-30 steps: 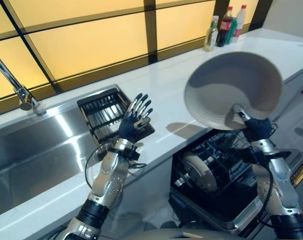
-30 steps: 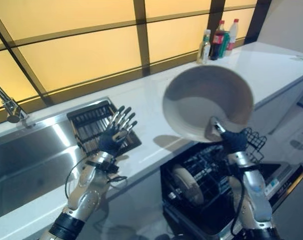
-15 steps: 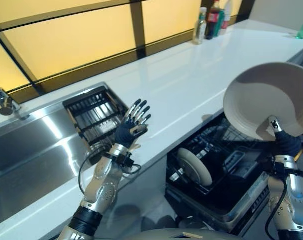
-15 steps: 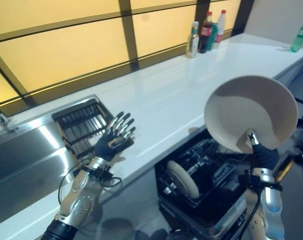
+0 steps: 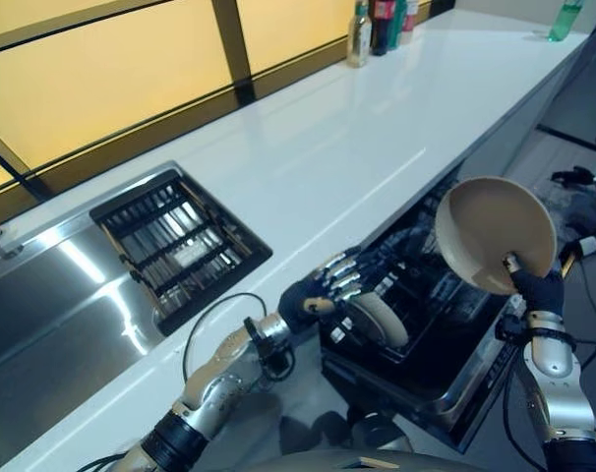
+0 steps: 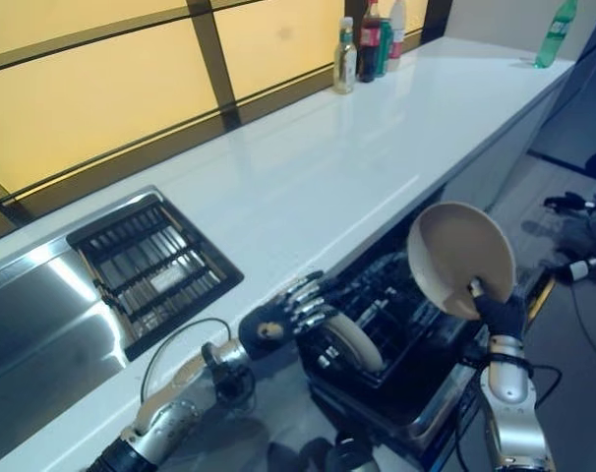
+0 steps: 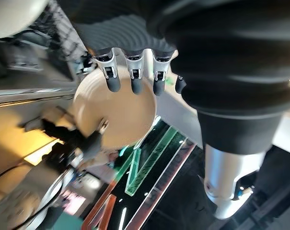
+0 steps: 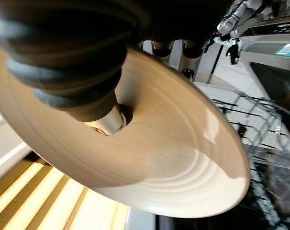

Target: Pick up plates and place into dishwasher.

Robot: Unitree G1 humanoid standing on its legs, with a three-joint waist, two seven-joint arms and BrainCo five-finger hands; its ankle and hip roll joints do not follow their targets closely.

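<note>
A: Where is the plate (image 5: pixel 493 232)?

B: Up in the air at the right, over the open dishwasher (image 5: pixel 431 339). It is tilted, with its hollow face turned toward the camera. The right robot hand (image 5: pixel 535 287) pinches its lower rim, thumb on the inner face, the other fingers behind.

A: Does it touch the rack?

B: No, it is clear above the rack. A second plate (image 5: pixel 379 320) stands on edge in the dark rack, near the front left corner.

A: And the left robot hand (image 5: pixel 318 294)?

B: It reaches in from the lower left, just beside that standing plate, fingers spread and loosely bent, holding nothing. I cannot tell if the fingertips touch the plate.

A: What lies around?

B: The white desk (image 5: pixel 347 147) runs above the dishwasher. A dark drying rack (image 5: pixel 180 244) sits in the steel sink (image 5: pixel 52 315) to the left. Bottles (image 5: pixel 377 18) stand at the far end by the window.
</note>
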